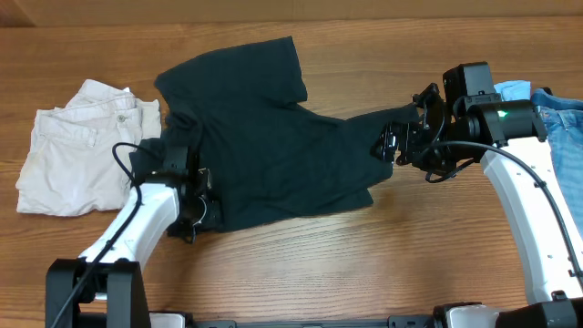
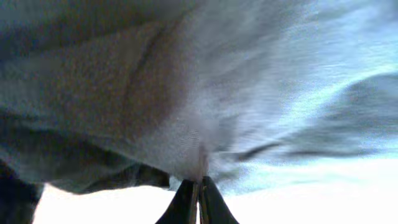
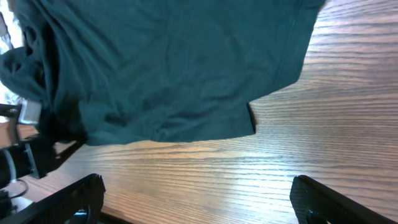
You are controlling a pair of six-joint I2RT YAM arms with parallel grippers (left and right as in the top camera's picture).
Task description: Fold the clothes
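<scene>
The black-navy T-shirt (image 1: 273, 137) lies rumpled across the middle of the wooden table, no lettering showing. My left gripper (image 1: 193, 211) is at its front-left corner, shut on a pinch of the fabric (image 2: 186, 124); the closed fingertips (image 2: 199, 190) hold the cloth. My right gripper (image 1: 393, 146) is open and empty at the shirt's right edge, its fingers wide apart (image 3: 196, 196) over bare wood. The shirt's hem and corner (image 3: 186, 74) lie just beyond them.
The cream-white shorts (image 1: 77, 146) lie at the left, close to my left arm. The blue denim jeans (image 1: 557, 114) lie at the right edge, behind my right arm. The wooden table (image 1: 346, 264) shows in front.
</scene>
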